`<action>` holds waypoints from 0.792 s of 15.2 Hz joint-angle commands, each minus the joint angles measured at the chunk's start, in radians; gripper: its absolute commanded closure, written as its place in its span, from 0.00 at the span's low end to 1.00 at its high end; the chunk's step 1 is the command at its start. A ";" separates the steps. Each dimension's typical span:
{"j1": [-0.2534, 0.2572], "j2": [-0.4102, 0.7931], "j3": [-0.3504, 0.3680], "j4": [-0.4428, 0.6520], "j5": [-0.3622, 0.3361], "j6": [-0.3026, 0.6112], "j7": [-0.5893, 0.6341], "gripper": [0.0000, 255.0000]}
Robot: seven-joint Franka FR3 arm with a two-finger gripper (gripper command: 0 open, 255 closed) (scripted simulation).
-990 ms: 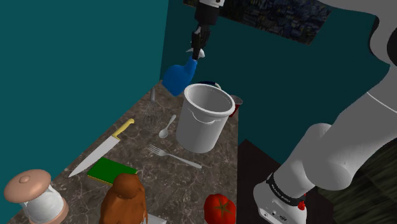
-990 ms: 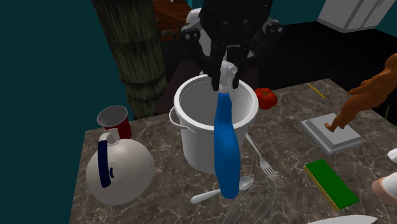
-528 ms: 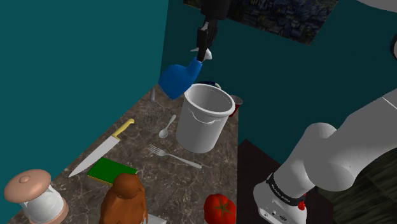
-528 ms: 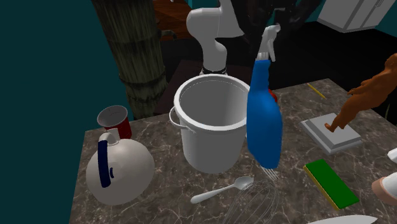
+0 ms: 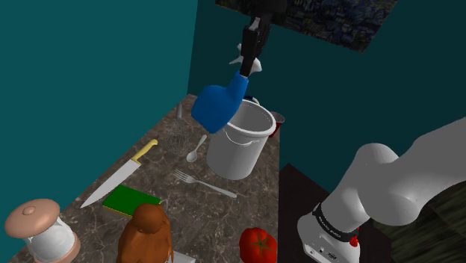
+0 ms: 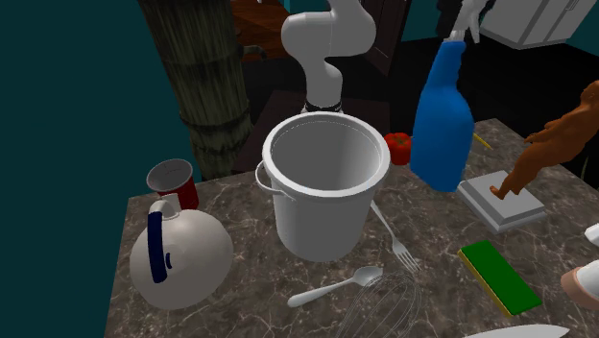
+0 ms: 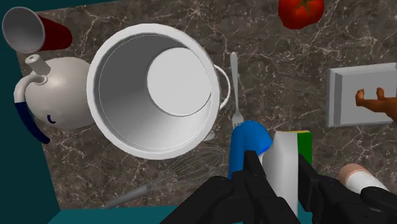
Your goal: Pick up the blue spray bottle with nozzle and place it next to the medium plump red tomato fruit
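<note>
Blue spray bottle stands raised, slightly tilted, white nozzle uppermost, right of the white pot. Red tomato shows between pot and bottle, partly covered by the bottle. Fork lies on the marble counter.

Blue spray bottle, red tomato

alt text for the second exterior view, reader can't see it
A blue spray bottle with a white nozzle hangs in the air over a dark marbled counter, right of a large white pot. A round red tomato sits behind them, a white jug and red cup at left.
</note>
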 commanded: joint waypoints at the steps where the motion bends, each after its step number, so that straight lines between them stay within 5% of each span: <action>1: 0.015 -0.026 0.028 -0.001 0.015 -0.023 0.043 1.00; 12: 0.087 -0.081 0.194 0.096 0.103 -0.152 0.290 1.00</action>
